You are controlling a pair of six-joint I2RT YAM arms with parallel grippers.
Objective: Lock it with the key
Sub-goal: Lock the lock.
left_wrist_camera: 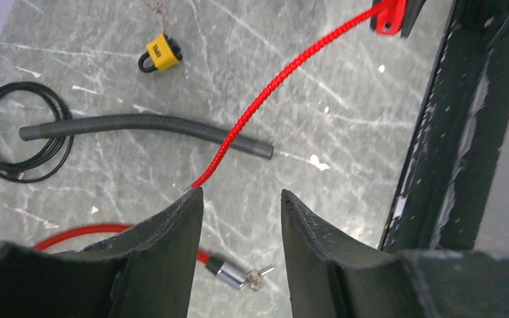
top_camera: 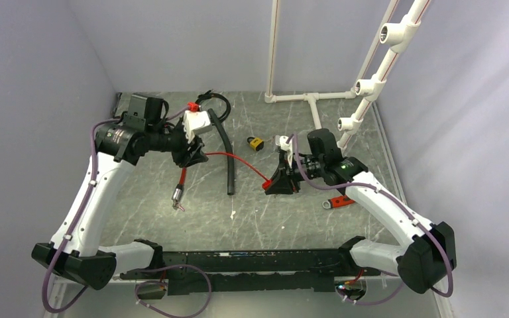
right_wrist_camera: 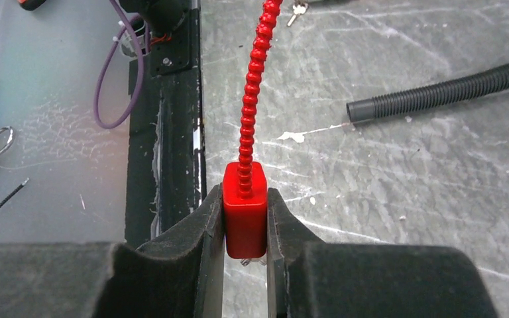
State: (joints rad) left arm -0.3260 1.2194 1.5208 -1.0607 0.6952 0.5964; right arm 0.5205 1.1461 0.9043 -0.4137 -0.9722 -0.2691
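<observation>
The right gripper (right_wrist_camera: 244,199) is clamped on the red lock block (right_wrist_camera: 245,222); keep it level. The left gripper (left_wrist_camera: 242,195), jaws apart, hangs well above the cable's metal tip (left_wrist_camera: 228,273) and what looks like the key (left_wrist_camera: 262,271); lower squarely before closing

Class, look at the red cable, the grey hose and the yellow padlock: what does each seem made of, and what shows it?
Red cable: probably plastic-coated, glossy, with a beaded, ribbed surface. Its red end block: smooth, shiny, likely moulded plastic. Hose: matte dark grey, finely ridged, so corrugated plastic or rubber. Padlock: yellow body, plastic cover or paint, unclear; its dark loop is probably metal.
</observation>
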